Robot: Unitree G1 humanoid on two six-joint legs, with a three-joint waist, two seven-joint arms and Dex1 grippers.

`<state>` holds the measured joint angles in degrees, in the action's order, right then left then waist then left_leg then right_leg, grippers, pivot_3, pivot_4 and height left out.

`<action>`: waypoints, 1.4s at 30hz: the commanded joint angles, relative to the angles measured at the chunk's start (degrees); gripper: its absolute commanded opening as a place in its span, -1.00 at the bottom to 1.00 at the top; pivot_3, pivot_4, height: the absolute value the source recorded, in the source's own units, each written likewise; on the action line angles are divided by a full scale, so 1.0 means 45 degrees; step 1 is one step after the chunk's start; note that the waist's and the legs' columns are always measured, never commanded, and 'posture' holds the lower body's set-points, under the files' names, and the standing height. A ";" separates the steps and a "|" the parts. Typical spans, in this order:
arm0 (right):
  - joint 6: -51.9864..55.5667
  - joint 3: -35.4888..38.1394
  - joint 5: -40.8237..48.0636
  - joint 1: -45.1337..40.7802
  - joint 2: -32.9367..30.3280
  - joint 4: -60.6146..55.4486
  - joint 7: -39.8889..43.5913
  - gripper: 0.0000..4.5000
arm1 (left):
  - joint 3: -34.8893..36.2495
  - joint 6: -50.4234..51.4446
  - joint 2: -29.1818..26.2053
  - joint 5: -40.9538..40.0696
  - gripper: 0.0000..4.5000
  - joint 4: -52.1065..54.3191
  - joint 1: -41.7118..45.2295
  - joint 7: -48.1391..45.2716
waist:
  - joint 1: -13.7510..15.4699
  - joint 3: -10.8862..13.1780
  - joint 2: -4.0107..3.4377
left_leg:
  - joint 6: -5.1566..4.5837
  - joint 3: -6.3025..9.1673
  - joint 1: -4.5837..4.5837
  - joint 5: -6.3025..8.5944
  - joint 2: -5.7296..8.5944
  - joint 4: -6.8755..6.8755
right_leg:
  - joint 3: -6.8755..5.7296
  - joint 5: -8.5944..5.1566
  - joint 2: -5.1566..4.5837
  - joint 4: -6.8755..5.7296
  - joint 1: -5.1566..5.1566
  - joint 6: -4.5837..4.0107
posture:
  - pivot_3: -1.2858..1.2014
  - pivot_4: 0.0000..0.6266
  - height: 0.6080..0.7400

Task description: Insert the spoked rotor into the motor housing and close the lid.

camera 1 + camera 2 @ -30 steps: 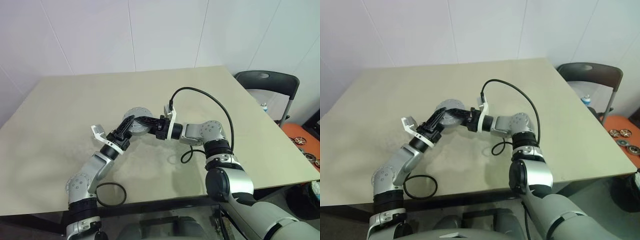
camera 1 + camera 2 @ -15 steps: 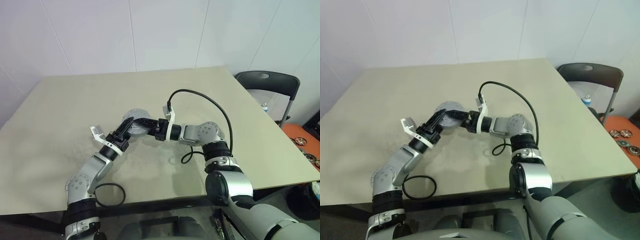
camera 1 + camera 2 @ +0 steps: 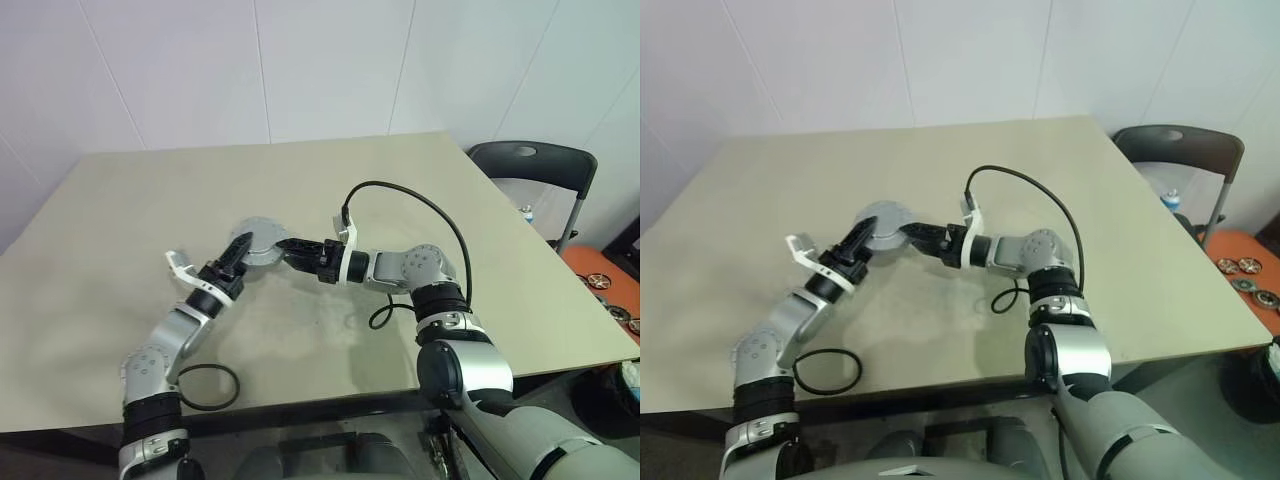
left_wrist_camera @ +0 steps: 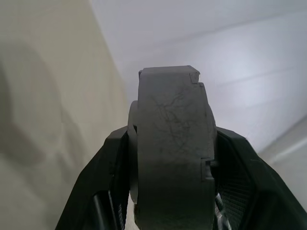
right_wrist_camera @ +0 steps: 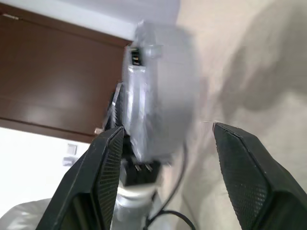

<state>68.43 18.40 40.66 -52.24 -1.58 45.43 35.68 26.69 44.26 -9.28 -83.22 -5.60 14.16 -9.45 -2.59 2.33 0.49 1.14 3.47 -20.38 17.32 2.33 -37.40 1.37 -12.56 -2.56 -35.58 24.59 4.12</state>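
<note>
- Motor housing (image 3: 256, 243), grey disc shape with lid apparently on, held off the table (image 3: 420, 200) near its middle, edge-on between left gripper (image 4: 169, 158) fingers, clamped tight.
- Right gripper (image 3: 283, 245) just beside housing's right edge, fingers (image 5: 108, 163) spread apart, nothing held.
- Left arm's black cable looping near table's front edge.

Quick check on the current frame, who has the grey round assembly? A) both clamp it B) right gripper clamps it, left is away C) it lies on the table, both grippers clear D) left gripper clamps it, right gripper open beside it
D: the left gripper has its fingers shut on the motor housing, held off the table, while the right gripper stands open with its fingers clear of it.
</note>
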 commanded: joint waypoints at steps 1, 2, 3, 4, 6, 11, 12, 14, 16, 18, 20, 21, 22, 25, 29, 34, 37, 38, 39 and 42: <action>-0.0234 -0.0093 -0.0015 -0.0470 0.0051 0.0118 0.0352 0.38 | 0.0756 -0.0509 -0.0544 -0.0110 -0.05 0.0443 0.0456 -0.0660 | 0.0014 0.0000 0.0000 | 0.0000 0.0000 0.0000 0.0000 0.0000 0.0000 | -0.0001 0.0000 -0.0001 0.0001 0.0000 0.0000 | 0.03 -1.00 1.00; -0.0288 -0.0123 -0.0046 -0.0515 0.0088 0.0179 0.0379 0.38 | 0.0900 -0.0597 -0.0704 -0.0083 -0.05 0.0536 0.0410 -0.0677 | 0.0014 0.0000 0.0000 | 0.0000 0.0000 -0.0001 0.0000 0.0001 -0.0001 | -0.0001 0.0000 -0.0001 0.0001 0.0000 0.0000 | 0.03 -1.00 1.00; -0.0332 -0.0203 -0.0093 -0.0556 0.0119 0.0231 0.0456 0.38 | 0.1091 -0.0703 -0.0898 -0.0038 -0.05 0.0646 0.0328 -0.0674 | 0.0016 0.0000 0.0000 | 0.0000 0.0000 -0.0002 0.0000 0.0004 -0.0002 | 0.0000 0.0000 -0.0001 0.0003 -0.0001 0.0000 | 0.03 -1.00 1.00; -0.0385 -0.0241 -0.0130 -0.0601 0.0156 0.0310 0.0491 0.38 | 0.1284 -0.0800 -0.1091 0.0021 -0.05 0.0725 0.0231 -0.0656 | 0.0014 -0.0001 0.0001 | 0.0000 -0.0001 -0.0004 0.0000 0.0008 -0.0004 | 0.0000 0.0000 -0.0003 0.0004 -0.0001 0.0000 | 0.03 -1.00 1.00; -0.0489 -0.0360 -0.0254 -0.0672 0.0216 0.0453 0.0603 0.38 | 0.1661 -0.1017 -0.1547 0.0277 -0.05 0.0723 0.0024 -0.0600 | -0.0003 -0.0001 0.0001 | 0.0000 0.0000 -0.0005 0.0000 0.0009 -0.0003 | 0.0000 0.0000 -0.0008 0.0004 0.0000 0.0000 | 0.03 -1.00 1.00; -0.0841 -0.0550 -0.0527 -0.0915 0.0427 0.0946 0.0819 0.38 | 0.2351 -0.0991 -0.3234 0.1010 -0.05 0.0013 -0.0391 -0.0788 | -0.0002 -0.0001 0.0002 | 0.0001 0.0002 -0.0002 0.0000 0.0001 0.0009 | 0.0000 0.0000 -0.0007 0.0002 0.0008 0.0000 | 0.03 -1.00 1.00; -0.0896 -0.0606 -0.0589 -0.0952 0.0454 0.1016 0.0871 0.38 | 0.2504 -0.0981 -0.3564 0.1113 -0.05 -0.0209 -0.0393 -0.0854 | -0.0002 -0.0001 0.0002 | 0.0001 0.0004 -0.0002 0.0000 0.0001 0.0009 | -0.0002 0.0000 -0.0006 0.0000 0.0008 0.0000 | 0.03 -1.00 1.00; -0.0984 -0.0655 -0.0669 -0.1016 0.0500 0.1141 0.0938 0.38 | 0.2814 -0.0982 -0.4266 0.1369 -0.05 -0.0837 -0.0330 -0.1056 | -0.0003 -0.0001 0.0002 | 0.0003 0.0004 -0.0001 -0.0001 0.0001 0.0008 | -0.0003 0.0000 -0.0006 -0.0002 0.0008 0.0000 | 0.03 -1.00 1.00; -0.1107 -0.0617 -0.0754 -0.1061 0.0544 0.1281 0.0926 0.38 | 0.3022 -0.0986 -0.4975 0.1795 -0.05 -0.1665 -0.0251 -0.1399 | 0.0002 -0.0002 0.0004 | 0.0003 0.0004 -0.0001 -0.0001 0.0004 0.0008 | -0.0004 0.0000 -0.0005 -0.0001 0.0008 0.0000 | 0.03 -1.00 1.00; -0.1156 -0.0609 -0.0810 -0.1072 0.0554 0.1328 0.0948 0.38 | 0.3069 -0.0968 -0.5553 0.2248 -0.05 -0.2522 -0.0160 -0.1881 | -0.0002 -0.0003 0.0005 | 0.0003 0.0006 -0.0002 -0.0001 0.0007 0.0009 | -0.0007 0.0000 -0.0003 -0.0001 0.0008 0.0000 | 0.03 -1.00 1.00; -0.1157 -0.0594 -0.0842 -0.1057 0.0537 0.1314 0.0944 0.38 | 0.2981 -0.0989 -0.5980 0.2774 -0.05 -0.3360 -0.0025 -0.2394 | 0.0002 -0.0005 0.0008 | 0.0004 0.0006 -0.0002 -0.0001 0.0009 0.0012 | -0.0009 0.0000 -0.0004 0.0003 0.0009 0.0000 | 0.03 -1.00 1.00; -0.1160 -0.0598 -0.0864 -0.1044 0.0524 0.1296 0.0936 0.38 | 0.2918 -0.1017 -0.6128 0.3062 -0.05 -0.3729 0.0051 -0.2646 | 0.0002 -0.0006 0.0009 | 0.0004 0.0006 -0.0004 -0.0001 0.0010 0.0012 | -0.0010 0.0000 -0.0004 0.0005 0.0008 0.0000 | 0.03 -1.00 1.00; -0.1166 -0.0600 -0.0896 -0.1019 0.0485 0.1272 0.0915 0.38 | 0.2841 -0.1135 -0.6256 0.3437 -0.05 -0.4252 0.0168 -0.2878 | 0.0007 -0.0007 0.0011 | 0.0004 0.0006 -0.0004 0.0000 0.0011 0.0014 | -0.0011 0.0000 -0.0006 0.0005 0.0009 0.0000 | 0.03 -1.00 1.00; -0.1228 -0.0543 -0.0980 -0.0987 0.0356 0.1227 0.0832 0.38 | 0.2459 -0.1583 -0.6550 0.4763 -0.05 -0.6062 0.0592 -0.3695 | -0.0002 -0.0017 0.0028 | 0.0006 0.0009 -0.0003 -0.0001 0.0014 0.0013 | -0.0013 0.0000 -0.0015 0.0002 0.0010 0.0000 | 0.03 -1.00 1.00; -0.1239 -0.0482 -0.1003 -0.0979 0.0277 0.1138 0.0722 0.38 | 0.1721 -0.2197 -0.6652 0.6475 -0.05 -0.7870 0.1034 -0.4606 | -0.0024 -0.0025 0.0040 | 0.0010 0.0009 -0.0004 -0.0002 0.0012 0.0019 | -0.0010 0.0000 -0.0023 -0.0003 0.0017 0.0000 | 0.03 -1.00 1.00; -0.1276 -0.0362 -0.1021 -0.0919 0.0138 0.1032 0.0522 0.38 | 0.1395 -0.2952 -0.6709 0.7956 -0.05 -0.9362 0.1212 -0.5112 | 0.0003 -0.0033 0.0035 | 0.0033 0.0012 0.0015 -0.0014 0.0011 0.0026 | -0.0005 0.0000 -0.0040 -0.0047 0.0021 -0.0001 | 0.03 -1.00 1.00; -0.1279 -0.0374 -0.1057 -0.0855 0.0112 0.1016 0.0487 0.38 | 0.1466 -0.3029 -0.6892 0.8343 -0.05 -0.9696 0.1126 -0.5404 | -0.0024 -0.0036 0.0036 | 0.0053 0.0011 0.0054 -0.0026 0.0010 0.0024 | -0.0001 0.0000 -0.0040 -0.0099 0.0013 -0.0004 | 0.03 -1.00 1.00; -0.1282 -0.0402 -0.1080 -0.0824 0.0119 0.1005 0.0485 0.38 | 0.1518 -0.3077 -0.6967 0.8443 -0.05 -0.9822 0.1105 -0.5422 | -0.0070 -0.0037 0.0034 | 0.0056 0.0011 0.0071 -0.0028 0.0006 0.0025 | 0.0001 0.0000 -0.0035 -0.0109 0.0006 -0.0005 | 0.03 -1.00 1.00; -0.1292 -0.0413 -0.1107 -0.0807 0.0139 0.1019 0.0464 0.38 | 0.1567 -0.3124 -0.7070 0.8553 -0.05 -0.9945 0.1079 -0.5437 | -0.0123 -0.0039 0.0033 | 0.0056 0.0011 0.0094 -0.0029 0.0001 0.0026 | 0.0003 0.0001 -0.0027 -0.0116 -0.0010 -0.0006 | 0.03 -1.00 1.00; -0.1349 -0.0409 -0.1161 -0.0816 0.0223 0.1117 0.0465 0.39 | 0.1775 -0.3227 -0.7496 0.8791 0.42 -1.0381 0.0991 -0.5597 | -0.0371 -0.0040 0.0031 | 0.0056 0.0011 0.0150 -0.0029 -0.0003 0.0041 | 0.0011 0.0001 -0.0016 -0.0127 -0.0044 -0.0006 | 0.03 -1.00 1.00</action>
<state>63.17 16.04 35.01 -55.00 -0.95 51.81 37.62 33.93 30.54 -41.27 -45.49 -50.99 19.36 -34.74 -4.26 2.15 0.63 1.39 3.51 -19.69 17.19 2.31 -37.20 1.46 -12.55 -2.60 -36.15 24.40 4.09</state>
